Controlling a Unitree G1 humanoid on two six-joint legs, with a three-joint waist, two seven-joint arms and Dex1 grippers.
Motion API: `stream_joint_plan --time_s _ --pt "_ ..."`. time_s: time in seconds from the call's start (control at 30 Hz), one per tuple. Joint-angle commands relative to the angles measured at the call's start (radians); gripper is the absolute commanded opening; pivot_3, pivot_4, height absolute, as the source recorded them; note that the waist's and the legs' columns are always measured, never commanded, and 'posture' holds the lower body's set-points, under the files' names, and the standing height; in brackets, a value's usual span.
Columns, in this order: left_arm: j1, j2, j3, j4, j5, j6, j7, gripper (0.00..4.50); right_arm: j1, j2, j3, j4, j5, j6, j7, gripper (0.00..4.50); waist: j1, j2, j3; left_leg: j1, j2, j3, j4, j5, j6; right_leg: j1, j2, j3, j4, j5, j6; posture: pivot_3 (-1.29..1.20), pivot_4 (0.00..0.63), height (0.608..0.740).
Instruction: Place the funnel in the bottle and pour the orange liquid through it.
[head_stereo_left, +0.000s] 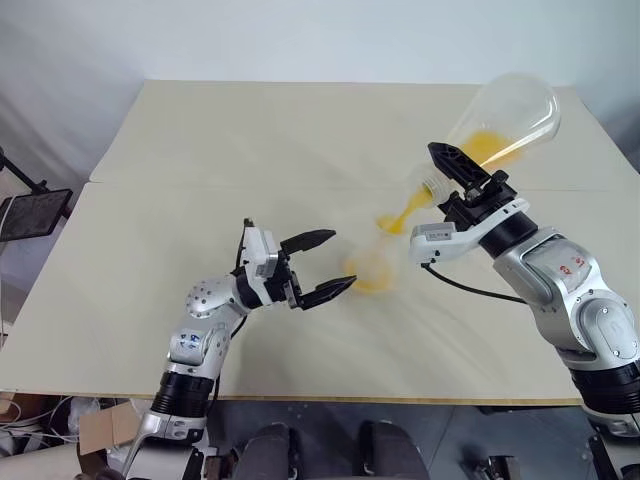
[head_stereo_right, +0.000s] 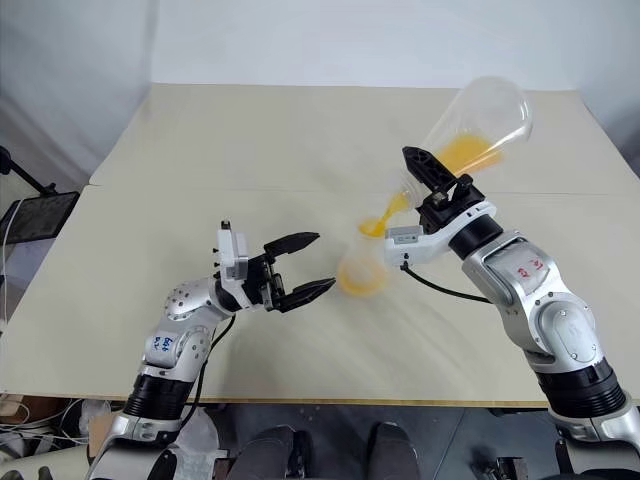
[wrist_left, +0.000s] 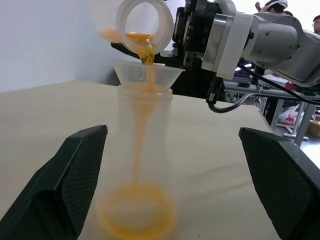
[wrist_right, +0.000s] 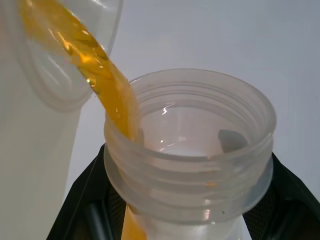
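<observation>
Bottle (wrist_left: 142, 165) stands upright on the beige table (head_stereo_left: 200, 150), near the middle of its near half; all positions below are taken from the bottle. Funnel (wrist_left: 147, 75) is seated in the bottle's neck, cone upward, spout inside the bottle. Right gripper (head_stereo_left: 470, 180) is clamped on the neck of a larger clear flask (head_stereo_left: 505, 120), above and to the robot's right of the bottle. The flask is tipped with its mouth down and directly over the funnel, its wide base raised up and away. Orange liquid (wrist_left: 142, 42) runs from the flask's lip into the cone, then falls as a thin stream down the inside of the bottle. A shallow orange layer has collected at the bottle's bottom. A further quantity of orange liquid is pooled along the lower side of the tilted flask, toward its neck. In the right wrist view the stream passes over the flask's threaded rim. Left gripper (head_stereo_left: 322, 266) is on the robot's left of the bottle, just beside it, jaws spread wide and holding nothing. In the left wrist view its two black fingers (wrist_left: 70, 180) stand on either side of the bottle without touching it.
</observation>
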Motion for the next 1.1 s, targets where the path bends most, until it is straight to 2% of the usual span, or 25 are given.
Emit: stream_joint_plan --time_s 0.03,1.1 --pt "0.007 -0.005 -0.002 -0.047 -0.004 -0.019 0.006 4.5 -0.016 -0.012 -0.047 -0.027 0.01 -0.008 -0.016 2.48 0.0 0.0 0.0 0.0 0.0 0.0 0.0 0.0 0.0 0.0 0.0 0.0 0.0 0.0 0.0 0.0 0.15 0.74" --pt "0.021 0.0 -0.003 -0.061 -0.003 -0.018 0.02 4.5 -0.031 -0.004 -0.039 -0.022 -0.023 -0.02 -0.045 2.48 0.0 0.0 0.0 0.0 0.0 0.0 0.0 0.0 0.0 0.0 0.0 0.0 0.0 0.0 0.0 0.0 0.15 0.74"
